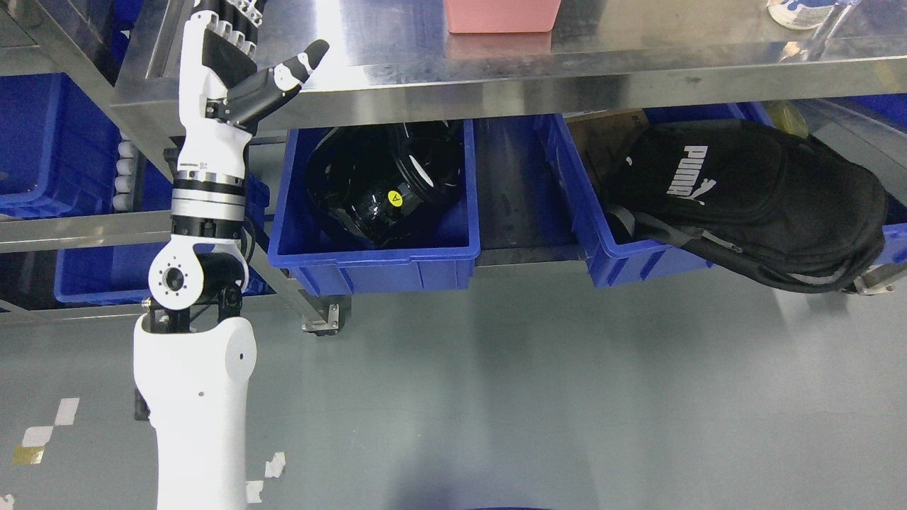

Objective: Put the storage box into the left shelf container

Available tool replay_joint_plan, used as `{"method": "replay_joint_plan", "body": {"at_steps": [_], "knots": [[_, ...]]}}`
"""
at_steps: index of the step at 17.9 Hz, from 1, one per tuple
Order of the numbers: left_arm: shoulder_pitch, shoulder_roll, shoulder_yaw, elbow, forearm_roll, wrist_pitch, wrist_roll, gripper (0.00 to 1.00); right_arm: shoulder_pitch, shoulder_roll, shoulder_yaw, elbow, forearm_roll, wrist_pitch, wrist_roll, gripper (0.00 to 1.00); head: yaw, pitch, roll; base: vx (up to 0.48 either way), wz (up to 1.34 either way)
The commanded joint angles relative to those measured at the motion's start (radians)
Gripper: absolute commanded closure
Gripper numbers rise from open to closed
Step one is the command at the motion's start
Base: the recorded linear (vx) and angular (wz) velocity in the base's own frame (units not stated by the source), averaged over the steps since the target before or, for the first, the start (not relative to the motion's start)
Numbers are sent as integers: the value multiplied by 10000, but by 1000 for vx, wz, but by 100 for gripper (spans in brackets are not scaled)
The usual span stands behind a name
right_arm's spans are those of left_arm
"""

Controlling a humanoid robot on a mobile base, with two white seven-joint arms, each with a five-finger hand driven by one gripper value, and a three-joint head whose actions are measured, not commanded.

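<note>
My left hand [244,60] is raised at the upper left, in front of the steel table's front left corner. Its thumb sticks out to the right and its fingers point up past the picture's top edge, holding nothing. A pink storage box [502,15] stands on the steel table top [638,49] at the top middle, well to the right of the hand and only partly in view. On the left, blue shelf containers [42,142] sit on a steel rack behind my arm.
Under the table a blue bin [375,248] holds a black helmet-like object [375,184]. Another blue bin [638,258] to its right carries a black backpack [751,198] that overhangs it. A white container [797,13] stands at the table's top right. Grey floor lies in front.
</note>
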Motion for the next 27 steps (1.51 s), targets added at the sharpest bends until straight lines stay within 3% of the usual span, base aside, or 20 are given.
{"method": "replay_joint_plan", "body": {"at_steps": [1,5,7,14,16,19,22,24,27], "knots": [[199,171,308,-115,-2,10,-65,0,-46,-175,0,-174,-215,-4,-65,0,0,0,0,0,0],[17,171,537,67,-32,10,-232,0,-46,-175,0,-174,-215,-4,-50,0,0,0,0,0,0],[-456,171,736,267,-139,41,-996,0,-46,-175,0,-174,-215,-19,-65,0,0,0,0,0,0],[-4564,1253,769,3254,-3403,716,-6578,0,-46,-175,0,-174,-215,-19,-65,0,0,0,0,0,0],[-5394,1346,296,3641,-4170,716,-6737,0,-46,-175,0,-174,-215,-4,-50,0,0,0,0,0,0],[-6928,1791,-2601,5036,-4757,701,-6845,0,-46,-175,0,-174,-215,-19,-65,0,0,0,0,0,0],[-8019,1380,-3983,6643,-4834,701,-6875,0,-46,-175,0,-174,-215,-19,-50,0,0,0,0,0,0],[-8464,675,-4079,7748,-4879,701,-6860,0,-46,-175,0,-174,-215,-4,-50,0,0,0,0,0,0],[-8697,473,-4354,8458,-5398,670,-7195,0,-46,-175,0,-174,-215,-19,-50,0,0,0,0,0,0]]}}
